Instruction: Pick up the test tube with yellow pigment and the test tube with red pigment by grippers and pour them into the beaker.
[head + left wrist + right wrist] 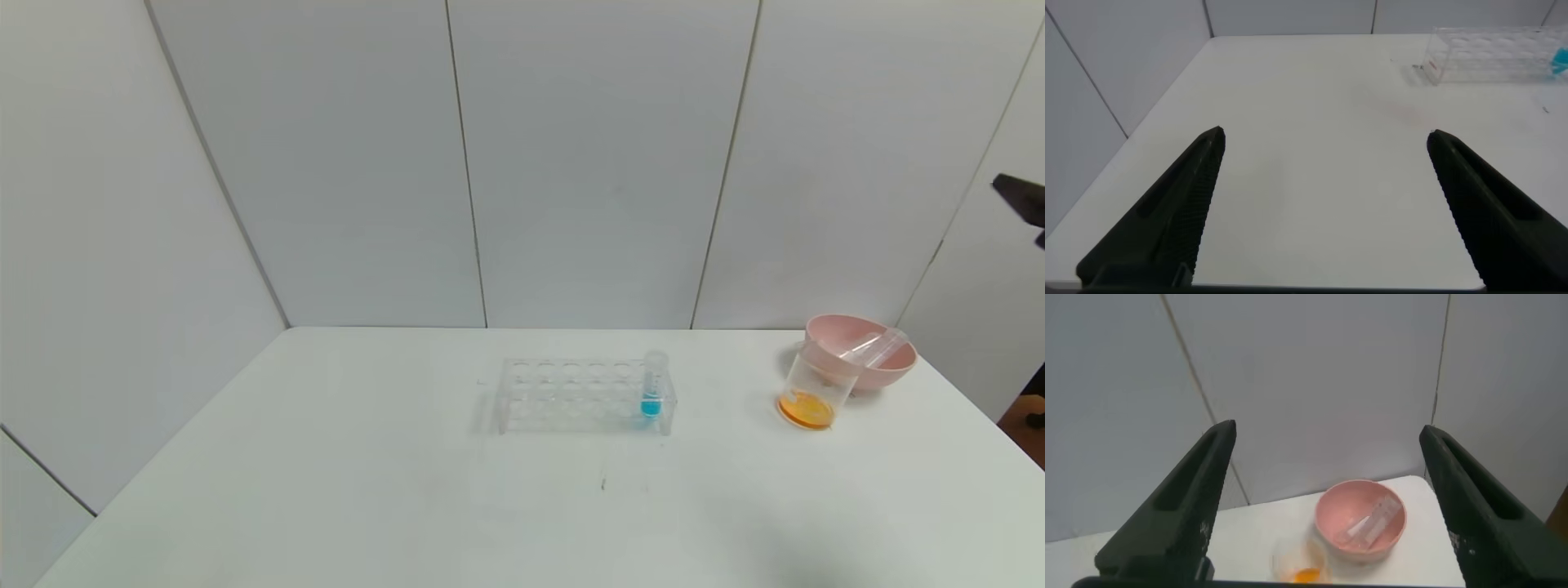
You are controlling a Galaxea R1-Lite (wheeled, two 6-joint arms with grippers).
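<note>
Head view. The beaker stands upright on the table at the robot's right, holding orange liquid at its bottom and touching the front of the pink bowl. Empty clear tubes lie in that bowl, long axis slanting up toward the right wall; which held yellow and which red cannot be told. The tube rack sits at table centre, with only the blue tube upright in its right end. By this layout, both pours look done. Only a dark tip of the right arm shows, high at the right edge; the left arm is out of sight.

Left wrist view. The left gripper has its jaws spread wide, holding nothing, above bare table at the left side. The rack lies well apart from it, toward the centre.

Right wrist view. The right gripper is likewise spread and empty, held high. Bowl and beaker lie below and ahead, between the jaws in this view. The right arm is clearly the nearer one to them.
</note>
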